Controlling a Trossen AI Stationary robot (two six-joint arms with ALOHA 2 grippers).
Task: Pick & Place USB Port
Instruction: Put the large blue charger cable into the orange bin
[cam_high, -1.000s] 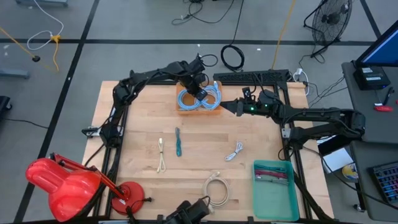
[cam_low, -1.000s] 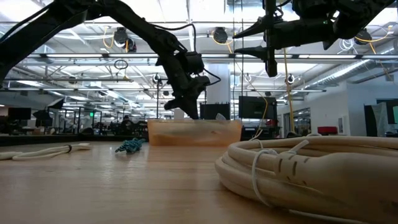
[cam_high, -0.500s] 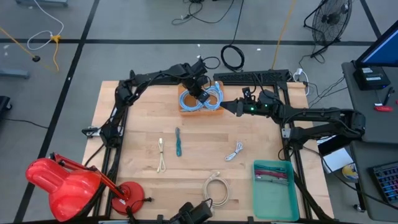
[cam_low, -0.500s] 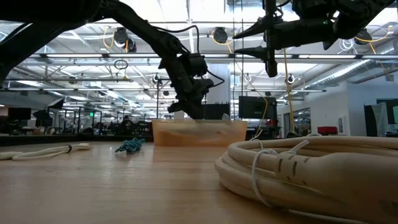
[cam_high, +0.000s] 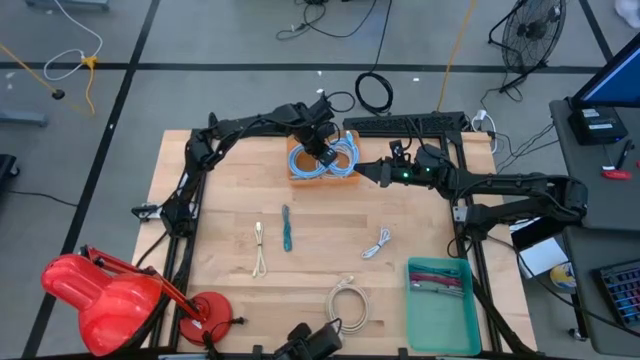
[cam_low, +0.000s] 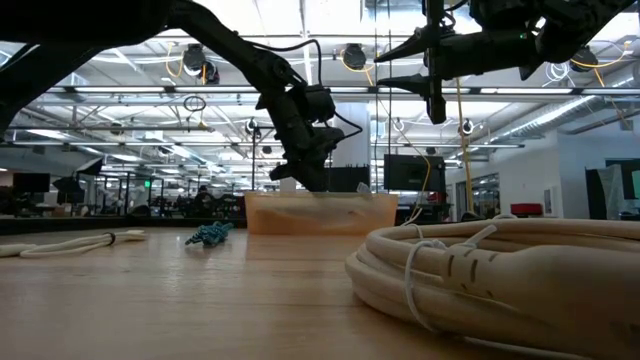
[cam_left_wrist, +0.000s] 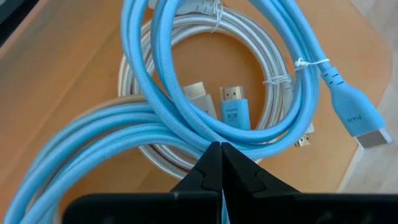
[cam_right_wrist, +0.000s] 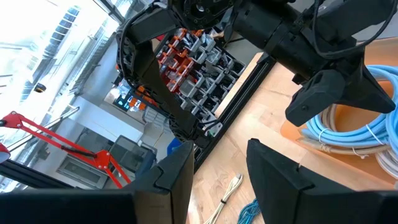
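Left claw (cam_high: 322, 152) sits over the orange tray (cam_high: 293, 174) at the desk's (cam_high: 220, 230) far edge, fingers pressed fully together, nothing between them. In its wrist view the closed tips (cam_left_wrist: 219, 163) hover right above the light blue cable coils (cam_left_wrist: 186, 118) lying in the tray with a white cable (cam_left_wrist: 273, 106); blue-bodied plug (cam_left_wrist: 354, 118) points toward the tray rim. Versus one second ago this claw has shifted slightly toward the tray's middle and come down a touch in the low view; no change since half a second ago. Right claw (cam_high: 368, 172) hangs in the air just beside the tray's right side, fingers (cam_right_wrist: 273, 165) apart and empty, unmoved throughout. On the open desk: teal cable (cam_high: 287, 228), beige cable (cam_high: 260, 248), small white USB cable (cam_high: 377, 243), coiled white cable (cam_high: 347, 300) near the front, green bin (cam_high: 440, 318) at front right, all as before
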